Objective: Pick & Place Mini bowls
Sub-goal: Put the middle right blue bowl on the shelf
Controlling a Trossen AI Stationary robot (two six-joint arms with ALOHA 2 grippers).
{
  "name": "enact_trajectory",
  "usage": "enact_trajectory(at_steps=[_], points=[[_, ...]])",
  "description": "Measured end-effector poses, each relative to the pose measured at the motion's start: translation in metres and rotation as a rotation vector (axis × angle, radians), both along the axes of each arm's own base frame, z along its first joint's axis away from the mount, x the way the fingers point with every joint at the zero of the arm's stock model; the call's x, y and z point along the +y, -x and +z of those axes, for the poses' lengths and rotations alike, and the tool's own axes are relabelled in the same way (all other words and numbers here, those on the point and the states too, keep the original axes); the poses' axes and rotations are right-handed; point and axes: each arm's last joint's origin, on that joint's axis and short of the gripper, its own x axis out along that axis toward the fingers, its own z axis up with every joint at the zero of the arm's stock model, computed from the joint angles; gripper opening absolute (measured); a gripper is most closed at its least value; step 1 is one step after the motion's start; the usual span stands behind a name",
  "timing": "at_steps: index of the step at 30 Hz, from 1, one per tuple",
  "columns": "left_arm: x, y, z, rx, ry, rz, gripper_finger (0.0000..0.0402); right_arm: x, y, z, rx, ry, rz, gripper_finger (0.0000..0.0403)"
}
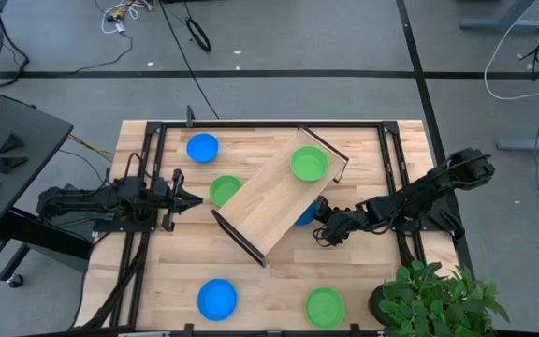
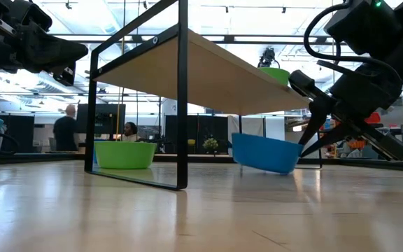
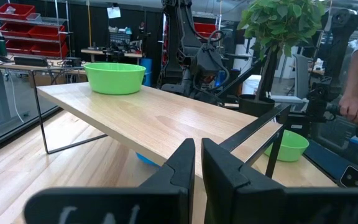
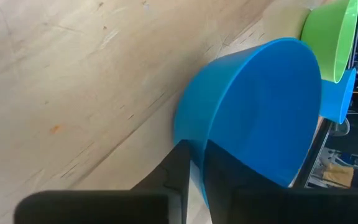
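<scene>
Because one blue bowl (image 2: 266,154) sits under the raised wooden tray (image 1: 279,192), the right pincer (image 1: 326,230) reaches in low from the side, its fingers pinched on the bowl's rim and tipping it slightly off the bench (image 1: 260,281). A green bowl (image 1: 309,163) sits on the tray; the others lie scattered around. Over the bench's left edge, the left pincer (image 1: 187,198) waits, fingers together and empty.
</scene>
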Motion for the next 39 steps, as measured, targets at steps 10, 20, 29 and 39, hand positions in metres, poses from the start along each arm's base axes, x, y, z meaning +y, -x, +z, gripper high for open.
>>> enact_trajectory(at_steps=[10, 20, 29, 39], points=[[0.000, 0.000, 0.000, -0.001, 0.000, 0.000, 0.0032, 0.000, 0.000, 0.000, 0.000, 0.000, 0.000, 0.0015], [0.000, 0.000, 0.000, 0.000, 0.000, 0.000, 0.0032, 0.000, 0.000, 0.000, 0.005, 0.007, 0.006, 0.0004], [0.000, 0.000, 0.000, -0.001, 0.000, 0.000, 0.0032, 0.003, 0.007, -0.004, 0.074, -0.012, 0.004, 0.0001], [0.000, 0.000, 0.000, 0.000, 0.000, 0.000, 0.0032, 0.012, 0.007, 0.011, 0.070, -0.050, 0.015, 0.0001]])
